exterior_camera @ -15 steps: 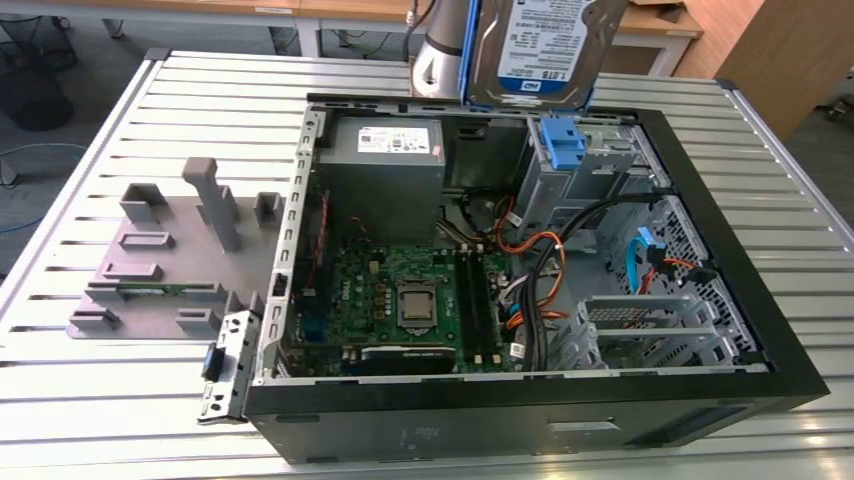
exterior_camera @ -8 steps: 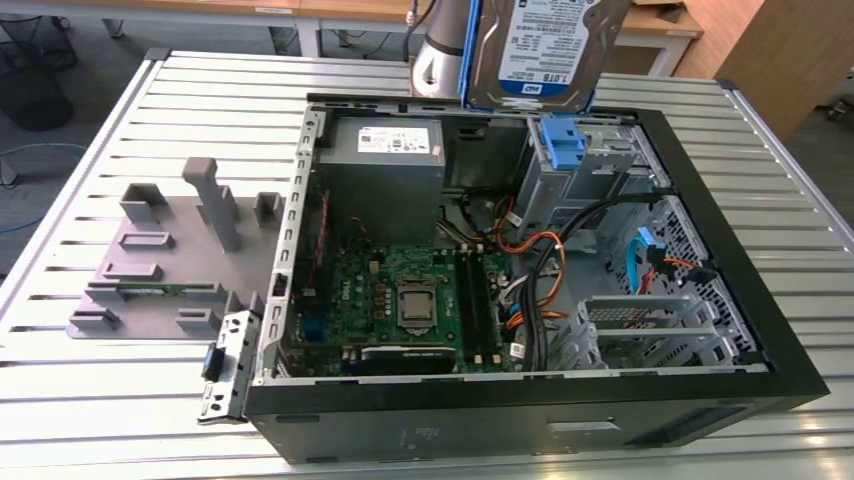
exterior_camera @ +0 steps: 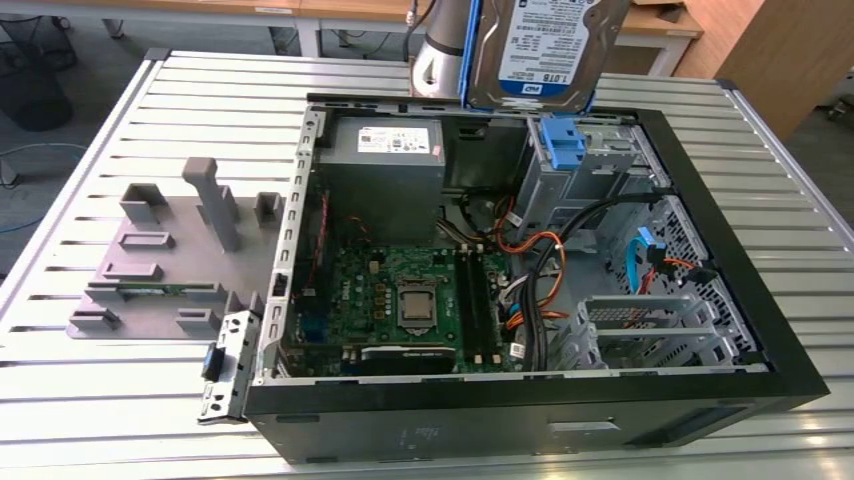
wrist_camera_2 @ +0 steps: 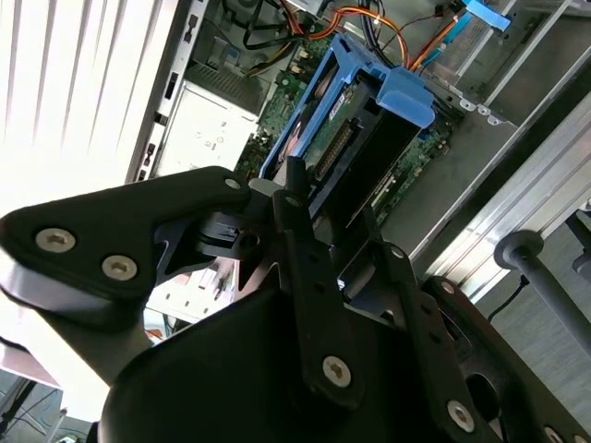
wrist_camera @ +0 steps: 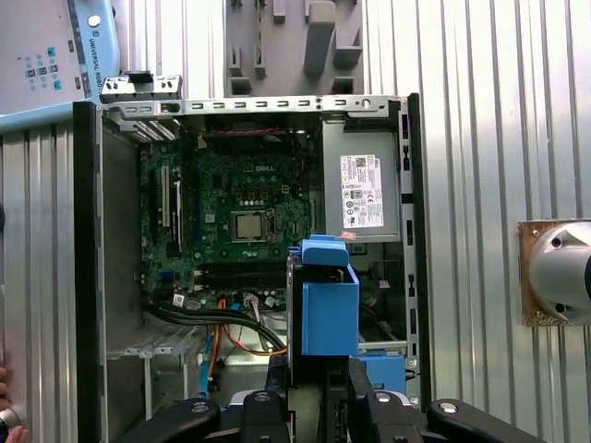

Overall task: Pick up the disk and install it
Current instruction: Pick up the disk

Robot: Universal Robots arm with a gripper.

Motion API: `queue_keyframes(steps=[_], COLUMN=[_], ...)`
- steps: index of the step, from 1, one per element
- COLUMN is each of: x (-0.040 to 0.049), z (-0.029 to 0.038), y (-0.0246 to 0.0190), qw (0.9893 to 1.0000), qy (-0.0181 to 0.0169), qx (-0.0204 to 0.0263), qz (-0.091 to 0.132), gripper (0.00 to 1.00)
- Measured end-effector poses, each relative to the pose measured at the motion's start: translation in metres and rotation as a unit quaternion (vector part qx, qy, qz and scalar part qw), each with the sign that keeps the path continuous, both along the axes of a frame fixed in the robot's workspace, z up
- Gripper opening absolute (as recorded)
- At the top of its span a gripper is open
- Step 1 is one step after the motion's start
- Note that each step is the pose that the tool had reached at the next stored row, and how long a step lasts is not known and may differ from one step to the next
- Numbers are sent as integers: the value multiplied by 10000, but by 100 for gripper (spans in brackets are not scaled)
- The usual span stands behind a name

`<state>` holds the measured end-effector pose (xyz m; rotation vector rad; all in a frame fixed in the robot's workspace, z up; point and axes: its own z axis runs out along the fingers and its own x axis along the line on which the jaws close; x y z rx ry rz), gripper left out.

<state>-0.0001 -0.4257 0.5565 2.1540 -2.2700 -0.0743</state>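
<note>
Saw gripper (wrist_camera_2: 331,217) pinching disk (exterior_camera: 550,45) between its fingers, by blue frame. Disk hung upright in air above far end of open computer case (exterior_camera: 400,430), over blue plastic piece (exterior_camera: 567,150) in drive cage, near power supply (exterior_camera: 387,145).

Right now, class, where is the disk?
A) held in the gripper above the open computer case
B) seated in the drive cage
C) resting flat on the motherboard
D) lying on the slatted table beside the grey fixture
A: in the exterior view the disk hangs clear above the computer case, and the second wrist view shows the gripper closed on it.
</note>
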Motion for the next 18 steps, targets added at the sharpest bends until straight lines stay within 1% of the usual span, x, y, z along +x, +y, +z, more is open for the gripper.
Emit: queue_keyframes(steps=[3, 11, 14, 18], x=[1, 0, 0, 0], z=[0, -7, -23, -29], y=[-13, -117, -138, -143], qw=[10000, 10000, 10000, 10000], qy=[0, 0, 0, 0], qx=[0, 0, 1, -1], qz=[1, 0, 0, 0], gripper=[35, 35, 35, 35])
